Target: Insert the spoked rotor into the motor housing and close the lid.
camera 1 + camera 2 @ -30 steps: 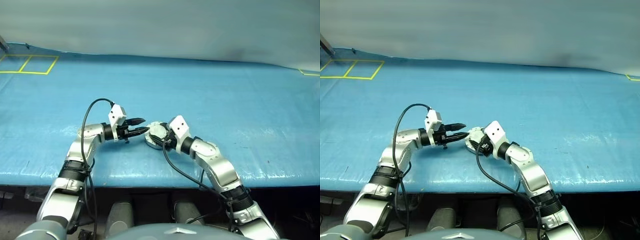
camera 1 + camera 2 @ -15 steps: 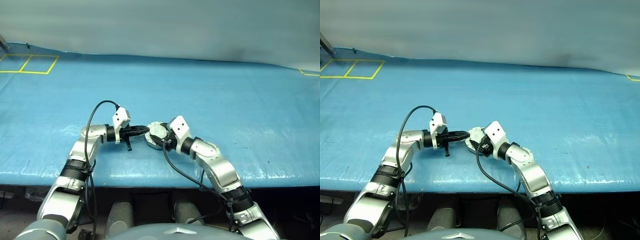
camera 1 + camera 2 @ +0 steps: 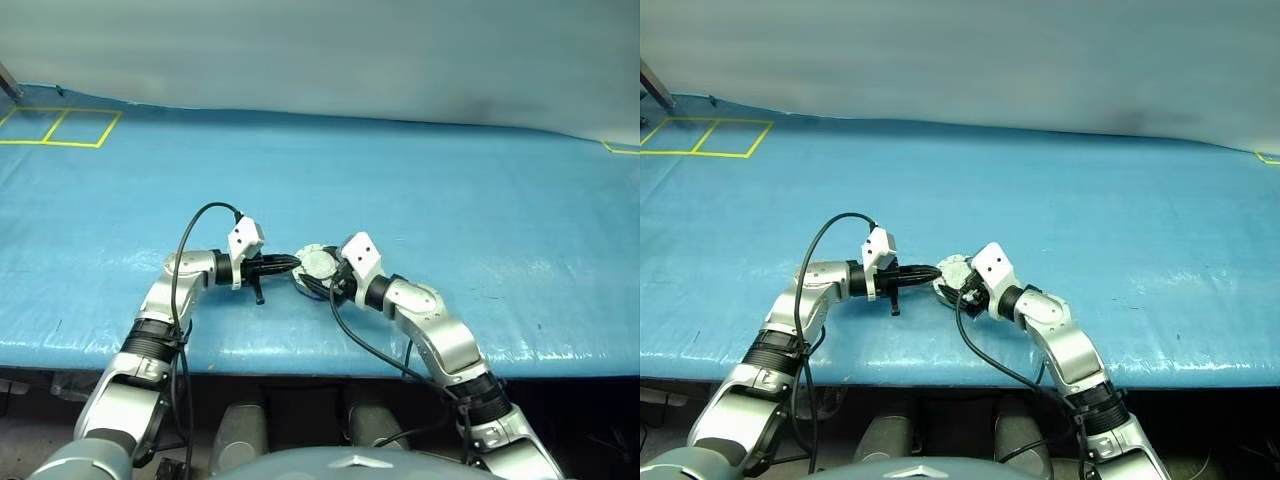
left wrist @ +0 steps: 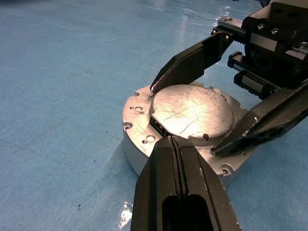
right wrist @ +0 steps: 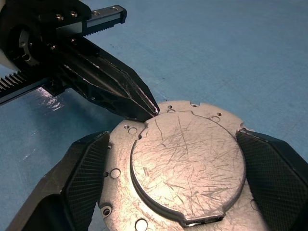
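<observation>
The motor housing (image 5: 120,159) is a round silver metal body lying on the blue table just ahead of me, between my two arms (image 3: 315,266). A flat, scratched silver lid (image 5: 187,163) lies level on top of it. The spoked rotor is hidden. My left gripper (image 4: 174,139) is shut, its joined tips resting at the lid's edge on the housing's top face. My right gripper (image 5: 173,137) is open, with one ribbed finger (image 5: 82,178) on each side of the lid, over the housing's top face.
The table is covered by a blue sheet (image 3: 450,190). Yellow tape squares (image 3: 60,127) mark its far left corner, and a short yellow mark (image 3: 620,149) sits at the far right. The table's front edge (image 3: 300,355) runs close below both forearms.
My left gripper has shut and come in a little lower, bringing its tips to the housing's top. The right arm and the housing have stayed where they were.
</observation>
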